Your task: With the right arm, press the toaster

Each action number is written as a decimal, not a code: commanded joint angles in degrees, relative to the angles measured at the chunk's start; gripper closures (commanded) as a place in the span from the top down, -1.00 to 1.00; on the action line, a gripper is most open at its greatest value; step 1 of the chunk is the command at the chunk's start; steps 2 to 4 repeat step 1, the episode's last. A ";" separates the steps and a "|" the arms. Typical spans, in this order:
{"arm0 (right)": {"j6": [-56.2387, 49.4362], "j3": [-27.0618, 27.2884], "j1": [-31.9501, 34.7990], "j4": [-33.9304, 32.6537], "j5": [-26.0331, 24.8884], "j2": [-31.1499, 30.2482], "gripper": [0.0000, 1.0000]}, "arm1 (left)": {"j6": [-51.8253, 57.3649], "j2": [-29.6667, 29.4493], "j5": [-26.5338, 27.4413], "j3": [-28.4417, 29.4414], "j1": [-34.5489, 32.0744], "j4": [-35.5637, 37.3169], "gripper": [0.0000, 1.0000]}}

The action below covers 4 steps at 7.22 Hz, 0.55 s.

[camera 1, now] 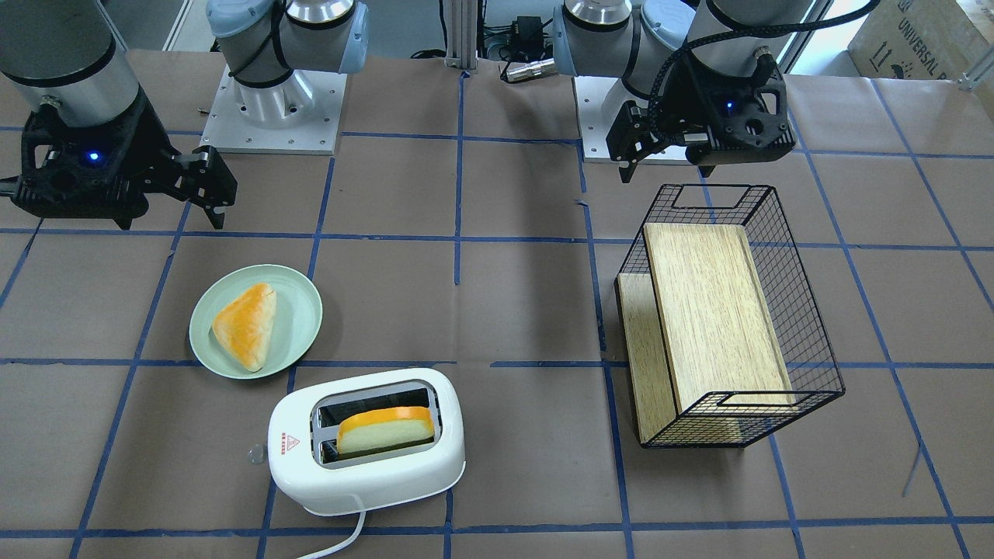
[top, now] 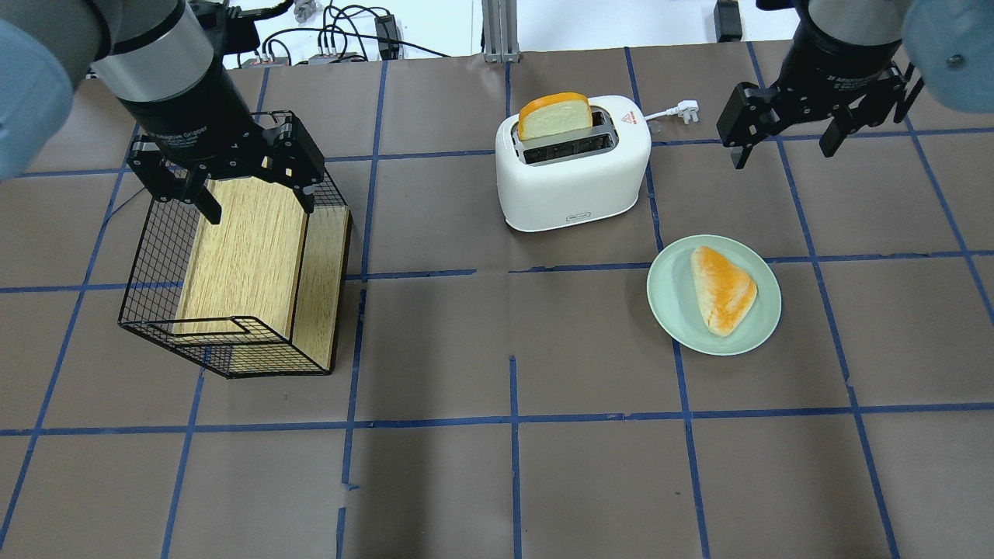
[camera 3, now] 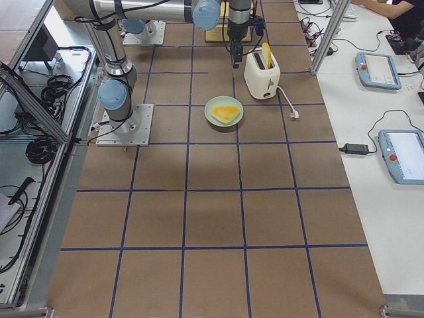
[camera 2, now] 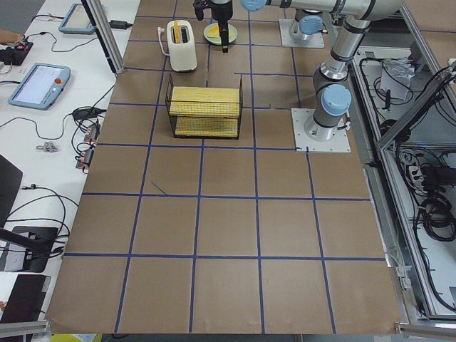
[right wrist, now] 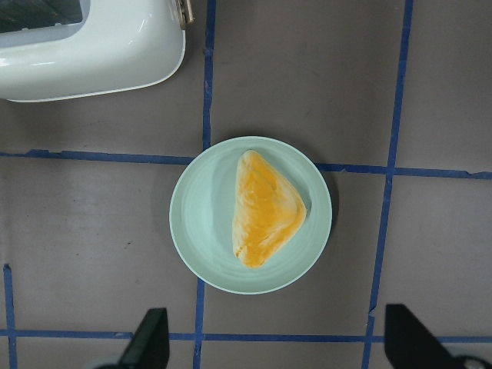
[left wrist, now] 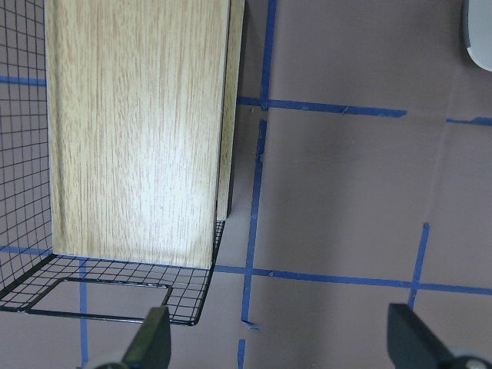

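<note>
The white toaster (camera 1: pixel 365 466) stands near the table's far edge with a slice of bread (camera 1: pixel 386 431) upright in one slot; it also shows in the overhead view (top: pixel 575 186). My right gripper (top: pixel 784 144) is open and empty. It hovers to the right of the toaster, apart from it and near its plug (top: pixel 683 109). In the right wrist view my right gripper (right wrist: pixel 277 354) looks down on the plate, with the toaster's corner (right wrist: pixel 100 54) at the top left. My left gripper (top: pixel 256 203) is open over the wire basket (top: pixel 155 256).
A pale green plate (top: pixel 675 303) with a triangular bread piece (top: pixel 724 289) lies on the robot's side of the toaster, to its right. The black wire basket holds a wooden board (top: pixel 248 248). The toaster's white cord (camera 1: pixel 342 543) ends in a plug lying on the table.
</note>
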 commanded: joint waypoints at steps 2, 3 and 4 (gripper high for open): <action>0.07 -0.06 -0.18 0.01 -0.03 0.09 0.99 | 0.00 0.00 0.00 0.00 -0.03 0.00 1.00; 0.07 -0.06 -0.18 0.01 -0.03 0.09 0.99 | 0.00 0.00 0.00 0.00 -0.03 0.00 1.00; 0.07 -0.06 -0.18 0.01 -0.03 0.09 0.99 | 0.00 0.00 0.00 0.00 -0.03 0.00 1.00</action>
